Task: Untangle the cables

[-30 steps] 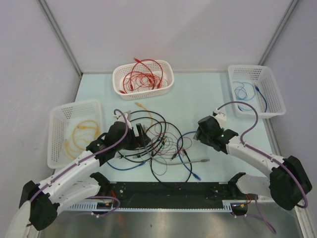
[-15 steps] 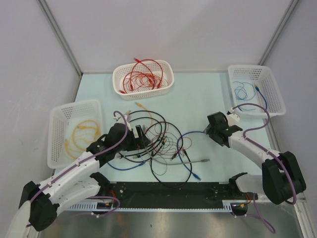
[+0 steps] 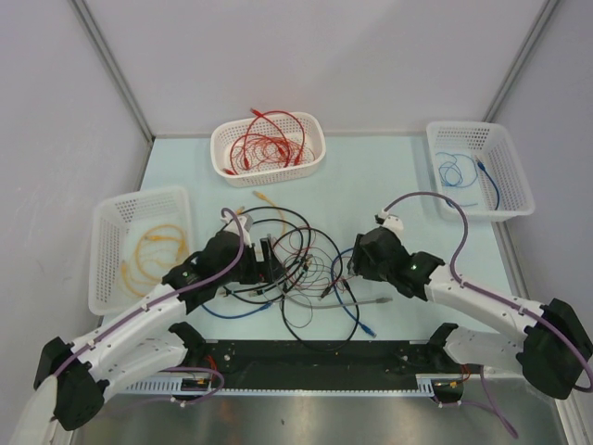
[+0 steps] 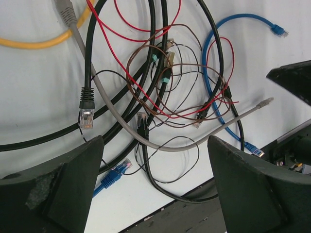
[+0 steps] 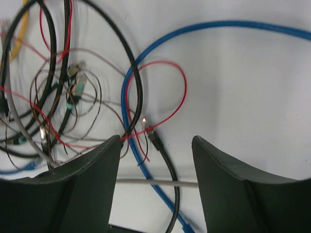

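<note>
Several cables (image 3: 301, 269) lie knotted in one heap in the middle of the bench (image 3: 389, 176), between the two arms. The left wrist view shows a thick black cable (image 4: 86, 104) with its plug free, a grey cable (image 4: 170, 148) running across under the heap, a yellow cable (image 4: 29, 43) at the far edge, and thin red and brown wires looped through all of them.

The left pincer (image 4: 154, 141) hangs over the left side of the heap with its jaws spread wide and nothing between them. The right pincer (image 5: 156, 141) hovers over the right edge, jaws apart and empty. A blue cable (image 5: 228, 23) and a thin red wire (image 5: 184, 90) curve beneath it.

Sorted cables already sit in three white baskets: red in the far basket (image 3: 269, 176), yellow in the left basket (image 3: 95, 278), blue in the right basket (image 3: 434, 162).

These cables look light and limp, though the thicker jackets are probably springy enough to hold their coils. The plugs are likely to catch on neighbouring loops, and a tug at mid-length would probably tighten the knot. The better hold seems to be just behind a free plug at the edge of the heap, such as the blue cable's outer run. The thin wires may slip between the pads.
</note>
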You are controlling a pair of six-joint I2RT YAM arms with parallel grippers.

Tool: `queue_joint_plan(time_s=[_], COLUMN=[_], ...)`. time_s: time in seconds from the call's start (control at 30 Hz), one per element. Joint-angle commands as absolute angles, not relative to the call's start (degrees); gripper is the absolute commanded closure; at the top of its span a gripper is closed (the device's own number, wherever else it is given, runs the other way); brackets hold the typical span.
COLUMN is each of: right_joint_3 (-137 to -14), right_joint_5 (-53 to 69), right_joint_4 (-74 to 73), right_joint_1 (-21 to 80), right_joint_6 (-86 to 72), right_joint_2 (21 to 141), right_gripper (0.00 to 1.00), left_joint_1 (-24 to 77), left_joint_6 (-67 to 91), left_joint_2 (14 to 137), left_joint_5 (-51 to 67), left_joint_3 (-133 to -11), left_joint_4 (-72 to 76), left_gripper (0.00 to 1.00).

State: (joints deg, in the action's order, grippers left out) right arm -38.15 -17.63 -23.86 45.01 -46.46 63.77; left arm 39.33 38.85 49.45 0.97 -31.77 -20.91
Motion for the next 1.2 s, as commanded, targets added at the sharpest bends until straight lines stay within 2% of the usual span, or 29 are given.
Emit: queue_joint_plan(time_s=[0.0,0.27,0.47,0.67,0.87,1.03,1.13,1.17], right_joint_3=[-39.64,-42.72,-42.89,-42.80,-42.80,-42.89,-42.80,-42.80], right_joint_5=[-10.72,-16.26,-18.54,-22.41,-20.13,-18.55,-17.67,-17.41], right_joint_4=[-29.87,-35.68,-36.74,-34.99,-29.45,-28.48,-28.56,-28.74], right_joint_1=[48.33,64.49,69.78,70.23,69.26,70.92,71.72,72.24], right_joint_6=[-43.16,-42.89,-42.98,-42.28,-40.43,-40.96,-41.57,-41.57], right_joint_2=[64.16,66.97,72.33,77.42,84.11,87.01,88.06,88.07], right_gripper=[0.36,0.39,0.42,0.44,0.51,0.65,0.79,0.92], left_joint_1=[39.81,40.96,42.36,43.24,44.12,44.12,44.21,44.12], left_joint_6=[37.61,39.37,40.08,40.52,40.43,40.34,40.43,40.34], left_joint_2=[50.53,52.03,53.44,55.10,56.25,55.90,56.42,56.60], left_joint_5=[2.64,1.94,1.41,0.79,0.18,0.18,0.18,0.18], left_joint_3=[-33.40,-33.75,-34.19,-34.36,-34.98,-34.37,-34.28,-34.36], left_joint_4=[-18.99,-18.28,-18.46,-18.02,-18.81,-18.98,-18.72,-18.63], left_gripper=[0.07,0.07,0.07,0.07,0.07,0.07,0.07,0.07])
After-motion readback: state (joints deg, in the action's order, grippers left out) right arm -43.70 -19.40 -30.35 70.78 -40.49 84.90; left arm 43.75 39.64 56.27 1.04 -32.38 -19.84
